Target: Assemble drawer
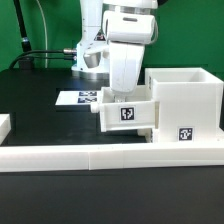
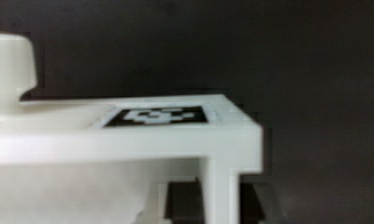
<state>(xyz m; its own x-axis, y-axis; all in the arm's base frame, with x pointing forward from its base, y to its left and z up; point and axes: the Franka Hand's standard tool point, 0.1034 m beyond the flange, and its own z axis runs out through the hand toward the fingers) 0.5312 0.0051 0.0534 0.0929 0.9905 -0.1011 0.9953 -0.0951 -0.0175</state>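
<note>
1. Nearest the exterior camera runs the long low white border wall (image 1: 110, 157), across the front of the black table (image 1: 40, 95).
2. Just behind the wall stands the tall boxy white plastic drawer housing (image 1: 185, 105), open on top, with one square tag on its front.
3. Touching the housing's side, on the exterior view's left of it, is a small shallow white tray (image 1: 127, 113) with one tag facing the camera.
4. The white robot arm (image 1: 125, 50) comes straight down over the tray; its gripper (image 1: 128, 93) reaches into the tray. The fingers are closed on the tray wall.
5. Counted: one housing, one tray, one flat sheet of printed tags (image 1: 82, 98) lying behind the tray.
6. The wrist view alone shows a close, blurred white part edge (image 2: 131, 140) carrying a tag, the tray's white knob, and two dark-padded fingers astride the wall; the housing is unseen there.
</note>
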